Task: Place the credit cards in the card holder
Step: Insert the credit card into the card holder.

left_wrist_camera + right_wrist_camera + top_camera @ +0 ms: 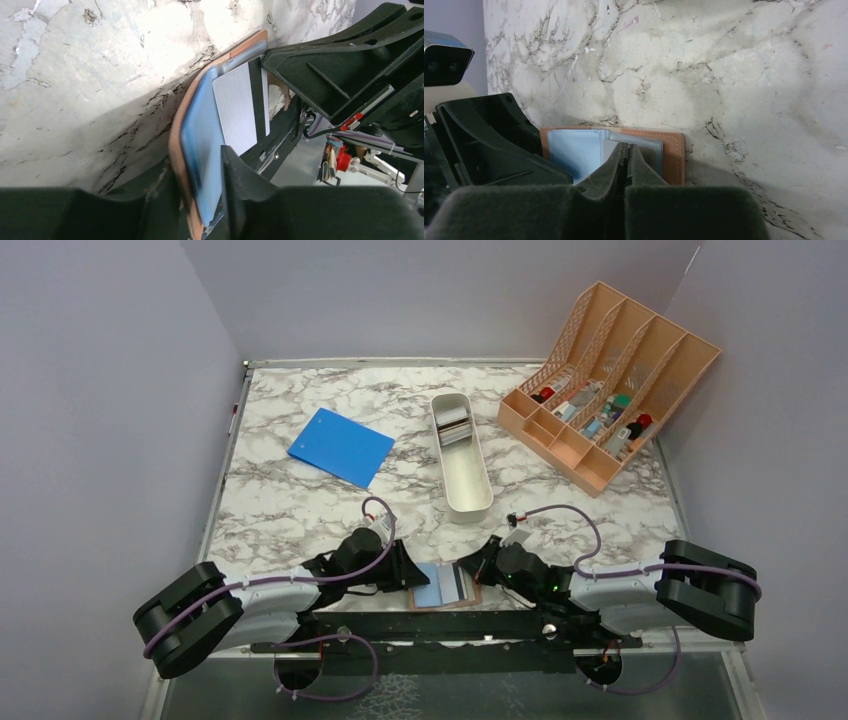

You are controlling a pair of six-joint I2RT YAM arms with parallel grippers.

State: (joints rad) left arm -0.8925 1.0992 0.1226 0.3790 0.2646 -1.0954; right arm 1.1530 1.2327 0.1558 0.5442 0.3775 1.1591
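The card holder (432, 590) lies open near the table's front edge, brown outside and pale blue inside. My left gripper (408, 578) has its jaws on either side of the holder's left flap (200, 145), with the fingers open, not gripping it. A silver credit card (455, 583) with a black stripe sits partly in the holder's pocket (239, 112). My right gripper (474, 570) is shut, its tips (627, 147) right at that card (608, 148) over the holder's right half (673, 155). More credit cards (454, 425) are stacked in the white tray.
A long white tray (465, 485) stands mid-table. A blue notebook (341, 446) lies back left and a peach lattice organiser (610, 380) back right. The black rail (450, 625) between the arm bases runs just in front of the holder.
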